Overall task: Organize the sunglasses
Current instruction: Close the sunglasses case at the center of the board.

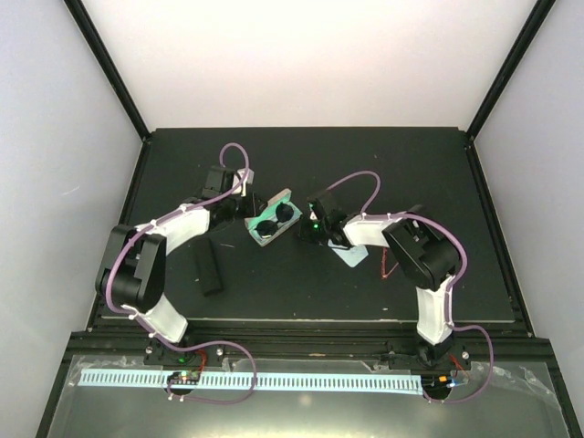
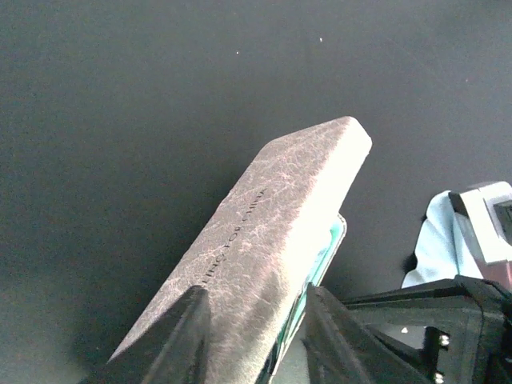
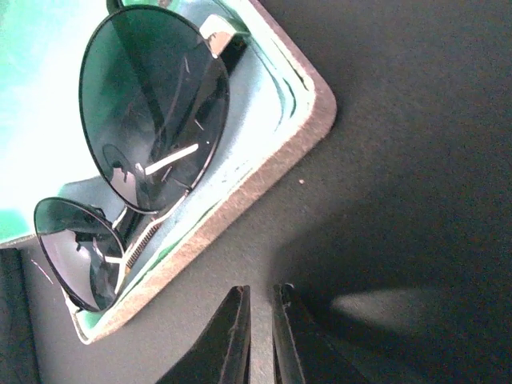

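1. White walls close in a matte black table, with black posts running up at the corners.
2. On my left, the left pincer is clamped on a mottled beige case. One finger sits on each side of its textured shell, which slants up and away from the fingertips.
3. The sunglasses lie in the case's pale green lined tray, just beyond the right pincer and off to its left.
4. They are folded, with round dark greenish lenses, thin dark rims and a silvery arm showing through the glass.
5. The right pincer is pinched almost together, with only a sliver between its fingers, and it grips nothing.
6. A light blue cloth lies right of the left pincer, and a black oblong case lies behind it, toward the arm bases.
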